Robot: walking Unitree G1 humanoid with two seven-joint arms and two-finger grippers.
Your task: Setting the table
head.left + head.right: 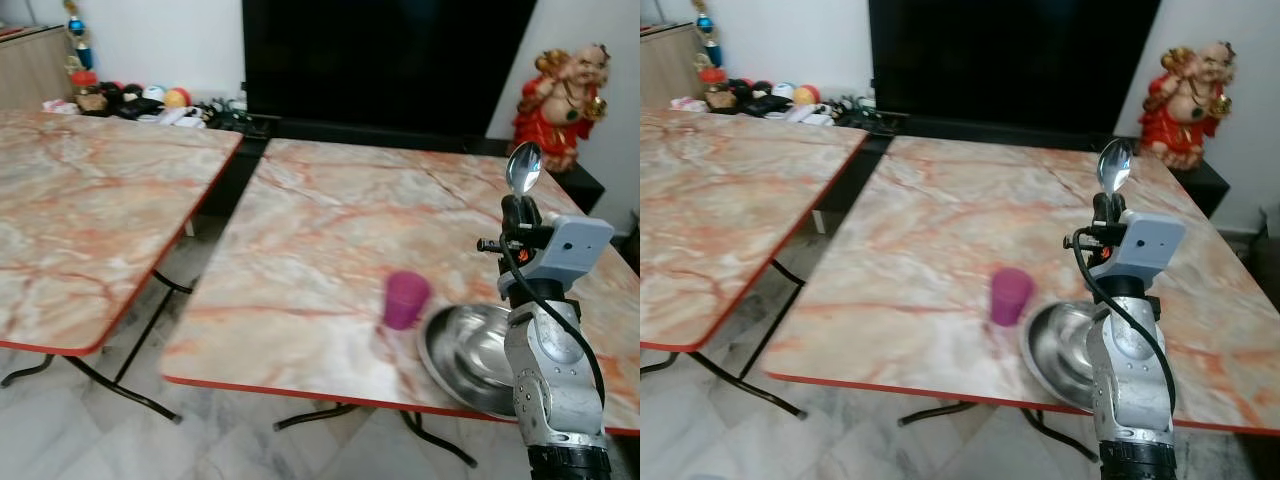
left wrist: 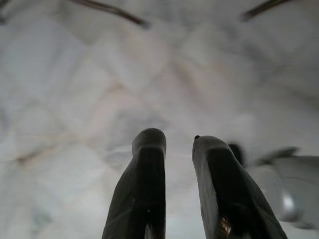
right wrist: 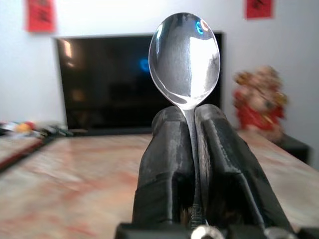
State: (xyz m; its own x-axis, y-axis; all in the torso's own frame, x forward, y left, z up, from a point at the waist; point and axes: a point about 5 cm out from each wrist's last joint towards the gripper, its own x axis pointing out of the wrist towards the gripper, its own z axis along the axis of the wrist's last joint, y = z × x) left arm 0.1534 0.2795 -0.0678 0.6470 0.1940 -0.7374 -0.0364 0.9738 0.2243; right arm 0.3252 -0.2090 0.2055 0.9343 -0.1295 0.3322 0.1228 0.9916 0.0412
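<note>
Steel spoon [image 3: 185, 59] clamped upright in right gripper [image 3: 192, 124] above bowl [image 1: 478, 352]; pink cup [image 1: 405, 299] beside bowl; left gripper [image 2: 178, 144] slightly parted

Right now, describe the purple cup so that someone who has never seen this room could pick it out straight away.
Find the marble-patterned table in front of the black TV screen, the right one of two tables. Near its front edge stands the purple cup, upright, just left of a steel bowl. It is the only coloured, non-metal item on that table.

Silver right arm [image 1: 548, 370]; black cable; grey wrist box; black claw [image 3: 192, 130].
</note>
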